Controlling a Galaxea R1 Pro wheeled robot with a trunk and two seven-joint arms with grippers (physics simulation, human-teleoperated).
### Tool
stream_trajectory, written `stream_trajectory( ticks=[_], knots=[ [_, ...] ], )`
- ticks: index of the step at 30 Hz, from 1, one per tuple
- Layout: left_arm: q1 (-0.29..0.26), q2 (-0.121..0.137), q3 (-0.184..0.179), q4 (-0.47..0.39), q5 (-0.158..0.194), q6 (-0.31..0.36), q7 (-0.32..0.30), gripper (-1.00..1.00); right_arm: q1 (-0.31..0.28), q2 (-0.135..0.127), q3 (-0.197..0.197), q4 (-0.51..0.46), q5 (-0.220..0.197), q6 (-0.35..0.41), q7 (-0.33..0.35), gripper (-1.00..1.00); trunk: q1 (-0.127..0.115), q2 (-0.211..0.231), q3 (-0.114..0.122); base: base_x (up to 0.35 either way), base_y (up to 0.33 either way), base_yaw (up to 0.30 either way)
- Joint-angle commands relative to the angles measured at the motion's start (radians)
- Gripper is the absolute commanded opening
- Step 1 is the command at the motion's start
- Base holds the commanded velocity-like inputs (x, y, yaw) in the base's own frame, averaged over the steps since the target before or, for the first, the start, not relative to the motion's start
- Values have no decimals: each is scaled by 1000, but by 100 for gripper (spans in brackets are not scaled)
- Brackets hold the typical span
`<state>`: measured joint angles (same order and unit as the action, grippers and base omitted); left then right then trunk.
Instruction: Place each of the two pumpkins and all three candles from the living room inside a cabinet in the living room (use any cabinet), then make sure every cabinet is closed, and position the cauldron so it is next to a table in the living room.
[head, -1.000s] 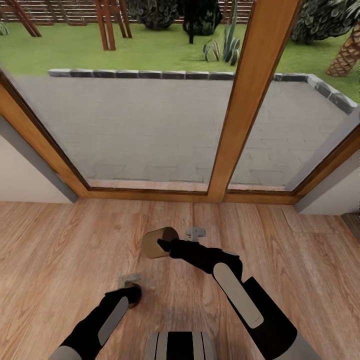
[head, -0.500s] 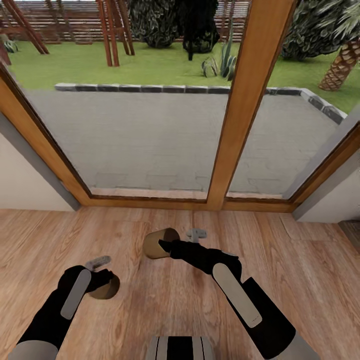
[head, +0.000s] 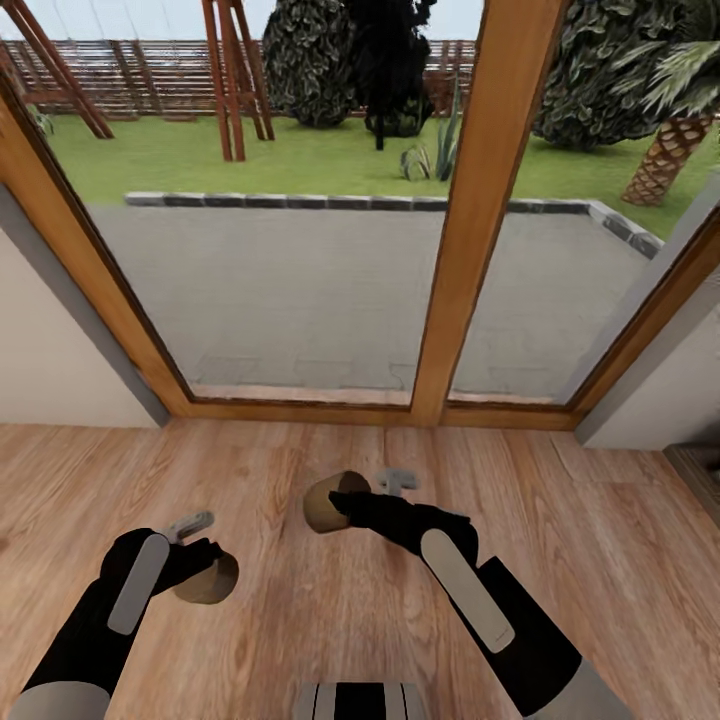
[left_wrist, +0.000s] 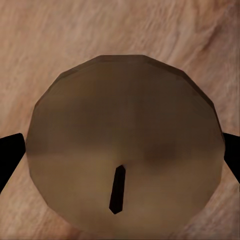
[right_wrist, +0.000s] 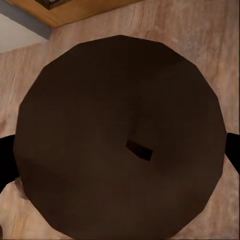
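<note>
My two matt waxy tan candles (head: 330, 500) (head: 208, 580), warm grained wood-plank floor (head: 300, 640) under me, smooth varnished wooden window frame (head: 470, 220), rough grey paving (head: 300, 280) beyond clear glass

Two stubby tan candles ride above the wooden floor — one candle (head: 207, 580) gripped in the left pincer (head: 200, 565), tipped on its side; the other candle (head: 328, 500) clamped in the right pincer (head: 345, 497), round end face and small dark wick (right_wrist: 138, 150) toward the wrist camera.
</note>
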<state>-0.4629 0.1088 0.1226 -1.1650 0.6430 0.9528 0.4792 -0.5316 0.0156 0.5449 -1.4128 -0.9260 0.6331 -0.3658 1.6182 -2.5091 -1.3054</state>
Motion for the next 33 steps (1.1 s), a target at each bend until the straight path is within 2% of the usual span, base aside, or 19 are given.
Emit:
stream_trajectory(
  ticks=[1, 4, 5, 6, 10, 13, 14, 16, 19, 22, 26, 33],
  knots=[
    [0, 0, 0, -1, 10, 3, 10, -100, -1, 1, 1, -3, -24, -1, -22, -100, -1, 0, 3, -15, 0, 0],
    [0, 0, 1, -1, 11, 3, 10, -100, -1, -4, 4, -23, -26, 18, -96, -100, -2, 1, 15, -6, 0, 0],
    [0, 1, 1, -1, 11, 3, 10, -100, -1, -3, 4, -23, -27, 31, -141, -100, -2, 1, 19, -2, 0, 0],
    [0, 1, 1, -1, 12, 4, 10, -100, -1, -1, 4, -21, -28, 43, -218, -100, -3, 1, 23, -1, 0, 0],
    [0, 2, 0, -2, 10, 4, 10, -100, -1, 0, 7, -41, -46, 73, -397, -100, -5, 2, 38, 0, 0, 0],
    [0, 3, 1, -2, 9, 5, 11, -100, 0, 2, 7, -69, -89, 123, -539, -100, -6, 3, 50, 0, 0, 0],
    [1, 2, -2, -2, 8, 5, 13, -100, 1, 2, 8, -89, -115, 133, -588, -100, -7, 3, 53, 0, 0, 0],
    [1, 0, -6, -2, 3, 6, 17, -100, 5, 2, 7, -118, -161, 140, -634, -100, -7, 3, 61, 0, 0, 0],
    [2, 0, -10, -3, -1, 6, 19, -100, 8, -4, 6, -130, -211, 135, -659, -100, -9, 4, 73, 0, 0, 0],
    [3, 0, -11, -4, -1, 21, 19, -100, 8, -9, 5, -134, -235, 128, -665, -100, -10, 5, 84, 0, 0, 0],
    [3, 1, -14, -5, -5, 32, 20, -100, 8, -29, 5, -135, -243, 126, -667, -100, -12, 6, 100, 0, 0, 0],
    [3, 2, -15, -7, -8, 33, 21, -100, 9, -37, 6, -131, -244, 125, -667, -100, -15, 7, 127, 0, 0, 0]
  ],
)
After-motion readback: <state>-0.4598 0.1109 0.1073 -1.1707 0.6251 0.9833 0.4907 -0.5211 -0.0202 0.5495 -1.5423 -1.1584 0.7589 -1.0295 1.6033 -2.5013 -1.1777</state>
